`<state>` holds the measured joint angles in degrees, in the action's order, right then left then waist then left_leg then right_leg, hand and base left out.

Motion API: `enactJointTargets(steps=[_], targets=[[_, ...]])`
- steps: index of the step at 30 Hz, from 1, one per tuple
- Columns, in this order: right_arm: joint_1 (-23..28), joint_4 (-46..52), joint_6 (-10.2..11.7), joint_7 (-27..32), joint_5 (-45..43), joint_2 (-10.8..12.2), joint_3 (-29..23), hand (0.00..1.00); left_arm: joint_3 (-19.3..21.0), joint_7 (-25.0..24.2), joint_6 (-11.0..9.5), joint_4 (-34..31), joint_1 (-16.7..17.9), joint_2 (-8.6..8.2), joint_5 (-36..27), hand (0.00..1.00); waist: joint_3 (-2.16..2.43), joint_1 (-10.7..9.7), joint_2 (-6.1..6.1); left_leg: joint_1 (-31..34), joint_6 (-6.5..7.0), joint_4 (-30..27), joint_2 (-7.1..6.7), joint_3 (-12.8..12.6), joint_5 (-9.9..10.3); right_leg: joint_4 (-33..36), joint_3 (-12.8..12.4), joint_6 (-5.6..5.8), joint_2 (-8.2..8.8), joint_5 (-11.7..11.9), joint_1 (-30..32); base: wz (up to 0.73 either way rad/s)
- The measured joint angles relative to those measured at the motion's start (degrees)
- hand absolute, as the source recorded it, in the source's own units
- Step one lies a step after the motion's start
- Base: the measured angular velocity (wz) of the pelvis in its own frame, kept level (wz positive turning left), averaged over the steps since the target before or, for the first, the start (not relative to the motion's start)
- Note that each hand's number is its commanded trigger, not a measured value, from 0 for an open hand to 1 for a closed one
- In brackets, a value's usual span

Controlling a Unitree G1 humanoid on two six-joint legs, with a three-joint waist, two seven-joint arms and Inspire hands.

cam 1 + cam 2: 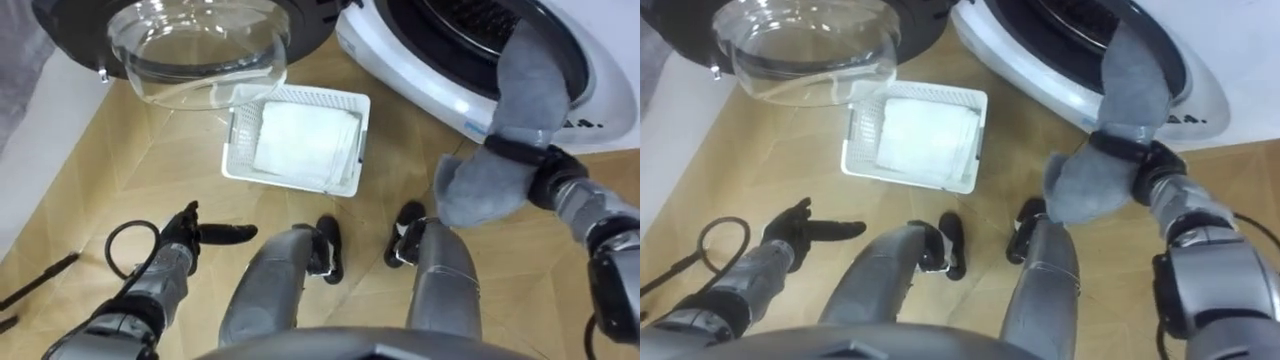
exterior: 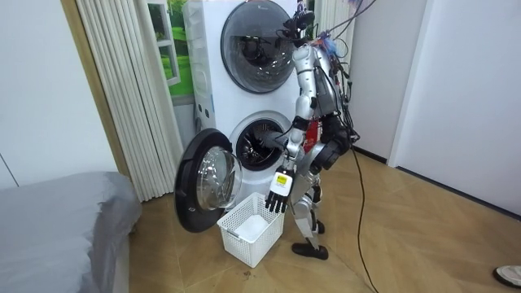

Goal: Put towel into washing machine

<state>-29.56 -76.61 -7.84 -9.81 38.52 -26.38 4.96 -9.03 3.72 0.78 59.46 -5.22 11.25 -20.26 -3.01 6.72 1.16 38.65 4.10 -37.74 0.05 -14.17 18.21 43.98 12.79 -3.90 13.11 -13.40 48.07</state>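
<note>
Currently, left hand (image 1: pixel 180 235): hanging idle, fingers relaxed and apart, kept clear.
Basket (image 1: pixel 233 145): on the floor ahead of those fingers, white cloth (image 1: pixel 305 140) inside.
Towel (image 1: pixel 525 85): grey, draped from my right fingers up over the drum rim.
Right hand (image 1: pixel 545 170): fingers wrapped round it, to feed it in.
Washing machine (image 1: pixel 420 75): open, just beyond those fingers.

This is looking like a home's laundry corner: a washing machine (image 2: pixel 259 145) is standing open beneath a second drum unit (image 2: pixel 256 37), perhaps a dryer, pleated curtains (image 2: pixel 122 89) are hanging beside them, and a grey-covered bed (image 2: pixel 57 220) is sitting on the parquet floor (image 2: pixel 407 236).
</note>
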Motion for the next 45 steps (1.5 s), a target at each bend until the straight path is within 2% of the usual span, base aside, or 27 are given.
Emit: enactJointTargets(steps=[2, 6, 8, 9, 12, 16, 21, 22, 23, 29, 32, 34, 39, 41, 43, 45], targets=[[-1.69, 0.62, -1.7, -0.39, 0.38, -0.82, -0.03, 1.0, 0.05, 0.37, 0.05, -0.67, 1.12, 0.53, -0.01, 0.0, 0.07, -0.28, -0.39, 0.42, 0.16, -0.01, 0.0, -0.4, -0.09, 0.08, -0.29, -0.06, 0.02, 0.07, 0.59, -0.07], [-4.67, 1.24, -4.63, -0.34, 7.31, -0.98, -0.01, 1.0, 0.11, 2.93, -0.57, -1.02, 1.82, 1.47, -0.3, 0.0, -0.01, -0.32, -1.4, 0.75, 0.25, -0.57, 0.06, -0.86, -0.18, 0.88, -0.33, -0.17, 0.36, 0.21, 1.1, 0.01], [-5.97, 1.35, -4.9, -0.27, 10.82, -0.98, -0.02, 1.0, 0.4, 3.75, -0.97, -1.11, 2.08, 1.56, -0.3, 0.0, -0.03, -0.33, -1.58, 1.02, 0.34, -0.92, -0.01, -1.03, -0.19, 1.09, -0.39, -0.15, 0.56, 0.21, 1.35, 0.0], [-7.22, 1.72, -5.22, 0.05, 13.06, -0.98, -0.08, 1.0, 0.59, 4.69, -1.11, -1.36, 2.4, 1.71, -0.35, 0.0, -0.01, -0.56, -2.11, 1.22, 0.48, -0.96, -0.26, -1.22, -0.26, 1.54, -0.65, -0.07, 0.9, 0.17, 1.82, 0.04], [-11.03, 3.05, -10.22, 1.67, 19.41, -1.0, -1.86, 1.0, 2.34, 5.75, -1.08, -2.29, 3.44, 1.78, -0.28, 0.0, 0.06, -2.4, -2.58, 2.33, 0.99, -1.21, -0.57, -1.21, -0.55, 1.84, -0.35, 0.06, 1.6, 0.27, 2.66, 0.12], [-11.89, 3.09, -10.85, 3.59, 26.5, -1.0, -2.39, 1.0, 2.36, 6.19, -1.01, -4.81, 4.84, 1.72, 0.01, 0.0, 0.1, -2.62, -2.74, 2.67, 1.56, -2.14, -1.01, -1.36, -0.43, 2.68, -0.51, 0.52, 2.02, 0.4, 2.93, 0.05], [-12.42, 3.47, -10.86, 4.19, 28.27, -1.02, -3.72, 1.0, 2.31, 7.11, -0.04, -4.9, 4.86, 1.71, -0.05, 0.0, 0.11, -2.89, -2.73, 2.79, 2.25, -2.82, -1.72, -1.92, -0.15, 4.18, -1.32, 1.01, 3.01, 0.03, 3.73, 0.02], [-12.43, 3.82, -10.86, 4.22, 29.45, -1.01, -3.72, 0.76, 2.17, 7.33, 0.34, -4.94, 4.82, 1.7, -0.04, 0.0, 0.1, -2.89, -2.73, 2.88, 2.36, -3.04, -1.73, -2.22, -0.08, 4.51, -1.6, 1.03, 3.12, 0.02, 4.05, -0.07], [-12.44, 3.98, -10.86, 4.31, 29.79, -1.01, -3.72, 0.0, 2.15, 7.39, 0.5, -4.98, 4.81, 1.68, -0.03, 0.0, 0.1, -2.86, -2.73, 2.9, 2.42, -3.15, -1.73, -2.35, -0.05, 4.72, -1.7, 1.06, 3.24, -0.01, 4.17, -0.05], [-12.44, 8.36, -10.98, 10.06, 36.24, -1.01, -4.06, 0.0, 2.15, 10.9, 0.59, -6.31, 4.97, 0.7, 0.03, 0.0, 0.18, -2.43, -2.56, 4.25, 2.61, -4.56, -1.77, -2.44, 0.09, 5.91, -1.93, 0.97, 3.59, -0.16, 5.49, 0.03], [-12.45, 9.23, -10.97, 12.92, 38.57, -1.01, -6.04, 0.0, 2.13, 12.31, 0.59, -7.05, 5.12, -0.2, -0.01, 0.0, 0.22, -2.1, -2.33, 4.68, 2.64, -4.83, -1.74, -2.44, 0.09, 5.95, -1.58, 0.97, 3.68, -0.17, 5.64, 0.05], [-12.45, 10.12, -10.96, 14.87, 39.18, -1.01, -8.47, 0.0, 2.19, 13.04, 0.62, -7.49, 5.77, -1.53, -0.01, 0.0, 0.34, -1.97, -1.62, 4.9, 2.9, -5.2, -1.76, -2.51, 0.25, 6.14, -1.56, 1.04, 3.86, -0.18, 5.73, 0.0], [-12.46, 13.64, -10.97, 21.21, 41.25, -1.01, -10.15, 0.0, 4.18, 14.53, 0.61, -7.61, 6.46, -3.13, 0.97, 0.0, 0.56, -2.56, 0.05, 5.06, 3.35, -5.93, -2.07, -2.59, 0.49, 6.89, -1.69, 1.41, 4.75, -0.33, 5.77, 0.04], [-12.52, 14.03, -10.97, 23.03, 42.41, -1.01, -10.24, 0.0, 4.68, 15.85, 0.55, -7.45, 6.46, -3.25, 1.36, 0.0, 0.68, -2.72, 0.46, 5.05, 3.46, -5.99, -2.19, -2.58, 0.43, 6.95, -1.62, 1.47, 4.85, -0.3, 5.66, 0.05], [-13.2, 14.02, -10.92, 24.49, 42.43, -1.01, -11.1, 0.0, 4.66, 16.32, 0.52, -6.54, 6.43, -3.52, 2.06, 0.0, 0.66, -3.07, 1.32, 5.05, 3.72, -5.97, -2.46, -2.57, 0.29, 7.01, -1.55, 1.7, 5.11, -0.25, 5.54, 0.08], [-13.69, 14.02, -10.72, 25.54, 42.45, -1.01, -11.44, 0.0, 4.57, 17.12, 0.59, -6.41, 6.51, -3.82, 2.05, 0.0, 0.63, -3.3, 1.66, 5.04, 3.89, -5.97, -2.8, -2.55, 0.24, 7.22, -1.62, 1.96, 5.34, -0.39, 5.64, 0.06]])
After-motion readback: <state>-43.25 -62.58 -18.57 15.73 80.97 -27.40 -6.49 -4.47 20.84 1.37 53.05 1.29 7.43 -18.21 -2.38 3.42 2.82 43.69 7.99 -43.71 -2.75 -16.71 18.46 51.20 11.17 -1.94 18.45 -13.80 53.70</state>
